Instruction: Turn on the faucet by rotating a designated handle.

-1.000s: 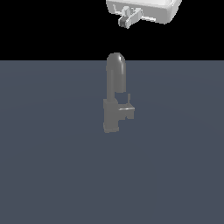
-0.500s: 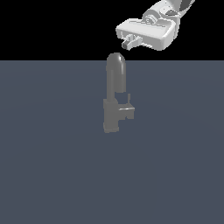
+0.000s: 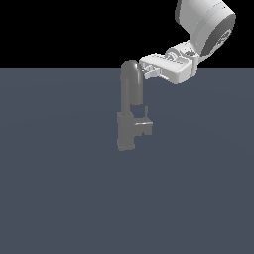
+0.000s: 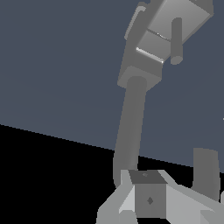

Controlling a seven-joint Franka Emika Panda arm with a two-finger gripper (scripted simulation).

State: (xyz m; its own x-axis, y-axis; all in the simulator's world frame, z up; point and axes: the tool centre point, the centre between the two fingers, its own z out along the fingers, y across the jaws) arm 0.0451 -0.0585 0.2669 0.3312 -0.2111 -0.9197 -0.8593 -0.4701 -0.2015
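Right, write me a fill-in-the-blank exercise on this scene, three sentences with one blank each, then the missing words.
1. The matte grey faucet has a tall tube that ____ over at its top.
2. The small grey blocky handle juts from the faucet's squarish ____.
3. In the exterior view, the white gripper is level with the ____ of the tube, well above the handle.

Missing words: arches; base; top
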